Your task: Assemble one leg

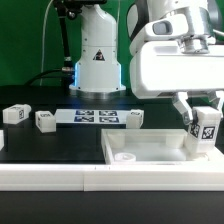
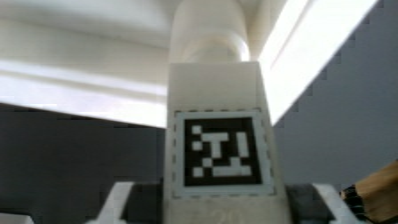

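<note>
My gripper is shut on a leg, a small white post with a black-and-white tag on its face. I hold it upright at the exterior view's right, over the near right corner of the large white tray-like piece. In the wrist view the leg fills the middle, tag toward the camera, with my fingers pressed against both its sides. Its far end meets the white tray-like piece; whether it is seated in a hole is hidden.
The marker board lies behind the tray-like piece. Three more white legs lie on the dark table: one at the far left, one beside the board, one at the board's right end. The arm's base stands behind.
</note>
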Tool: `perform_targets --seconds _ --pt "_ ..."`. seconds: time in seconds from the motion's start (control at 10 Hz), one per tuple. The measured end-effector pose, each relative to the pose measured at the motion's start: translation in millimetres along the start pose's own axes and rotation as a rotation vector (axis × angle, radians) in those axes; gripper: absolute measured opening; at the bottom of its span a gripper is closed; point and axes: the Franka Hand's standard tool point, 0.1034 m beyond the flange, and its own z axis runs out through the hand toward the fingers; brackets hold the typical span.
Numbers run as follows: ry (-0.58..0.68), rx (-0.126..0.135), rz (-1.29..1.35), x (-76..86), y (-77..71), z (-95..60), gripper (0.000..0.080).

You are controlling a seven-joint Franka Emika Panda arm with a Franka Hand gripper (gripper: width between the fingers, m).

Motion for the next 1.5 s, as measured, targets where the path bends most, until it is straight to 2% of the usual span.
perform_targets --seconds 0.5,0.7,0.8,1.2,1.5 --pt "0.005 -0.001 -0.014 -2.2 0.2 3.1 0.0292" --pt "0.004 -0.001 -0.017 -2.4 0.1 3.2 0.0603" --pt "0.004 -0.001 -0.018 -2.5 0.1 3.3 0.0635" --pt "0.001 -0.002 -0.03 -3.0 1.9 2.8 0.0649" --pt "-0.021 -0.005 -0.051 6.7 7.3 -10.8 0.0649"
